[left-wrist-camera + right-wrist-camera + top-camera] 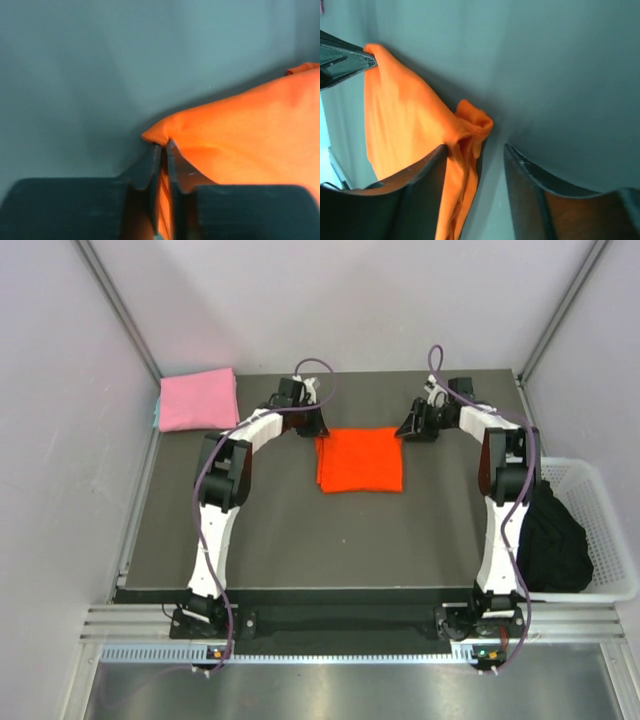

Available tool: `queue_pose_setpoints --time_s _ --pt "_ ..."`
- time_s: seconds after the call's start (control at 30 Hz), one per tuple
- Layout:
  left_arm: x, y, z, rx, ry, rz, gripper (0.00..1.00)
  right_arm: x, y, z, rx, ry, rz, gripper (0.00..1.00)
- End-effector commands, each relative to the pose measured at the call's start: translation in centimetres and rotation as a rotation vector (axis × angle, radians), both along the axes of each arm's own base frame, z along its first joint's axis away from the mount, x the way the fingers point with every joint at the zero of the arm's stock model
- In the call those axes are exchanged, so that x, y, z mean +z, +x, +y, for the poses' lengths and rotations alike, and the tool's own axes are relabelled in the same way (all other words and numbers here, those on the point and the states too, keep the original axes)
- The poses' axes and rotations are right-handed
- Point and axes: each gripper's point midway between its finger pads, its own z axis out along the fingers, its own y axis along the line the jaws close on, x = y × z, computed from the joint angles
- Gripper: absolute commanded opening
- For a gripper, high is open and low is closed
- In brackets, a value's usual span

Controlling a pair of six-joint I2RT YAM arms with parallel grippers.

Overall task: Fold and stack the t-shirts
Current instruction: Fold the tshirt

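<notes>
L end effector (164, 145) pinches orange-red t-shirt (360, 461) far-left corner; R end effector (475, 147) spread at far-right corner. Prob. for lift onto pink t-shirt (198, 400), bench (300, 540) far-left corner.

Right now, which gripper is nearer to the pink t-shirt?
Left. The left gripper pinches the orange t-shirt's corner facing the pink t-shirt; the right gripper is at the other far corner, farther away.

lab test cell: white panel walls (50, 440), aluminium rails (118, 308), dark table (300, 540).
</notes>
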Motion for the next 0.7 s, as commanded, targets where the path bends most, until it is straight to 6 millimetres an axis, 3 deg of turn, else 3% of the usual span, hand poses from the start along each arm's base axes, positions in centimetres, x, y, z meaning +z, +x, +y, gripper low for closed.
queue_pose_setpoints --time_s 0.0,0.03,0.13,0.27,0.33,0.37,0.43,0.5,0.53,0.57,0.6,0.67 --pt "0.5 1.7 0.3 0.005 -0.074 -0.024 0.04 0.5 2.0 0.7 -0.015 0.053 -0.05 0.48" --pt "0.0 1.9 0.7 0.012 -0.077 -0.019 0.0 0.2 2.0 0.6 -0.023 0.053 -0.046 0.42" --pt "-1.1 2.2 1.5 0.042 -0.101 0.016 0.0 -1.1 2.0 0.5 -0.051 0.055 -0.028 0.22" --pt "-1.8 2.8 2.6 0.121 -0.156 0.066 0.0 -2.4 2.1 0.3 -0.098 0.053 0.006 0.13" --pt "-0.4 3.1 2.3 0.112 -0.182 0.05 0.0 -2.3 2.1 0.3 -0.105 0.056 0.015 0.17" --pt "1.2 3.7 2.1 0.103 -0.194 0.019 0.01 -1.2 2.6 0.3 -0.106 0.061 -0.003 0.2" --pt "3.7 3.9 2.1 0.094 -0.201 0.003 0.09 0.2 2.5 0.4 -0.106 0.059 -0.005 0.31" --pt "7.8 4.4 1.9 0.082 -0.225 -0.056 0.16 3.3 2.9 0.1 -0.121 0.045 -0.052 0.41" --pt "8.8 4.3 2.3 0.093 -0.223 -0.06 0.27 4.0 2.6 -0.1 -0.13 0.035 -0.046 0.48" --pt "9.6 4.2 2.5 0.101 -0.219 -0.068 0.29 4.7 2.5 -0.5 -0.143 0.017 -0.055 0.5" --pt "11.8 4.0 2.8 0.109 -0.218 -0.099 0.31 6.8 2.3 -0.7 -0.149 0.01 -0.086 0.52" --pt "12.3 3.3 3.6 0.138 -0.184 -0.101 0.34 8.8 1.3 -1.1 -0.159 -0.022 -0.098 0.54"
